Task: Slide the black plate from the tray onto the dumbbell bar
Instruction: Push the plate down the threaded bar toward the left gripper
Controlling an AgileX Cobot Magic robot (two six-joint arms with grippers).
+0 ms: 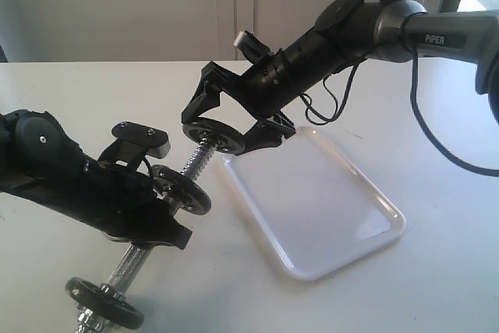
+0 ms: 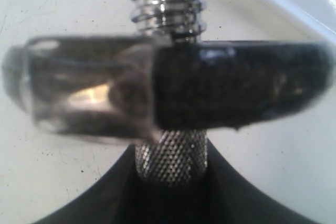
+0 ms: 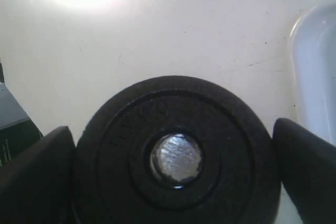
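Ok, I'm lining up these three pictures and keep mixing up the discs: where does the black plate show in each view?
Exterior view: the black plate sits left of centre, in the right gripper, at the upper tip of the dumbbell bar.
Left wrist view: not in it; that disc has bare thread beside it.
Right wrist view: lower middle, facing the camera.
Shared landmark: the dumbbell bar, in all three.
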